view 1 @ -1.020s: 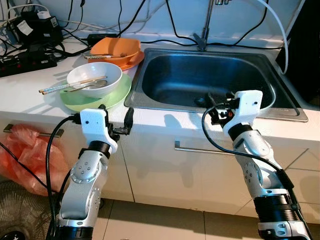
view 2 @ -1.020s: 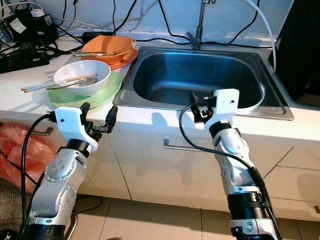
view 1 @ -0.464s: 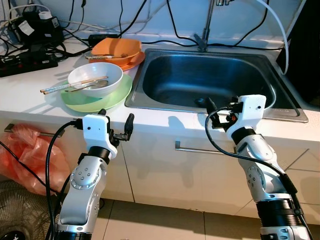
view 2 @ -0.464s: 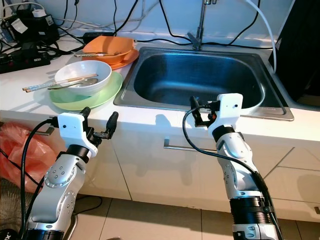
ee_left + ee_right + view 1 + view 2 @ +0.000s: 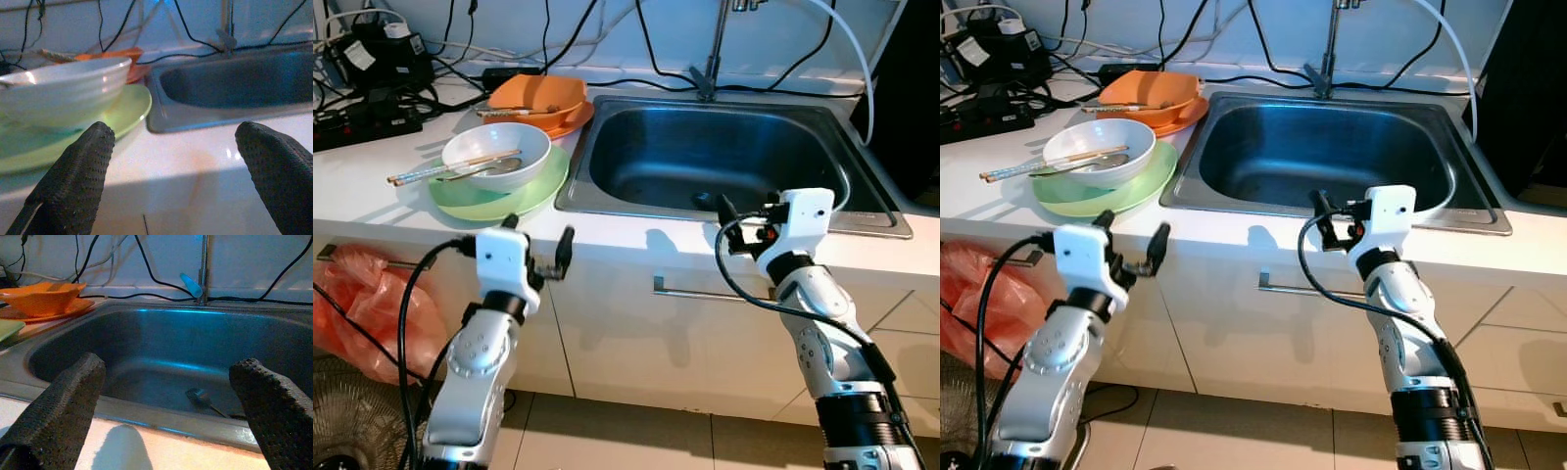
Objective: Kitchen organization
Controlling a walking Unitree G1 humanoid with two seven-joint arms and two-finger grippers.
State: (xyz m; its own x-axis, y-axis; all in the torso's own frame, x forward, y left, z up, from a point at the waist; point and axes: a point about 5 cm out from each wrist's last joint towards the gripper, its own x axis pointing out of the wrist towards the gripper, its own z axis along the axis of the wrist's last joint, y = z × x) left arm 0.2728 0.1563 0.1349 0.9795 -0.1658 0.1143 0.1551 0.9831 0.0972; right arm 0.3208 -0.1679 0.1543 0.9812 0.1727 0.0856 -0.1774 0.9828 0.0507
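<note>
Left tool (image 5: 536, 247) agape, empty | white bowl (image 5: 496, 156) beyond (on green plate (image 5: 533, 189)) | spoon, seemingly

Orange plastic bag (image 5: 362, 304) hanging from the cabinet handle; black cables (image 5: 372, 93) behind the counter.

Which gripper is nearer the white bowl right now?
Left. The left gripper hovers open at the counter edge just before the white bowl; the right gripper is open across at the sink's front rim.
</note>
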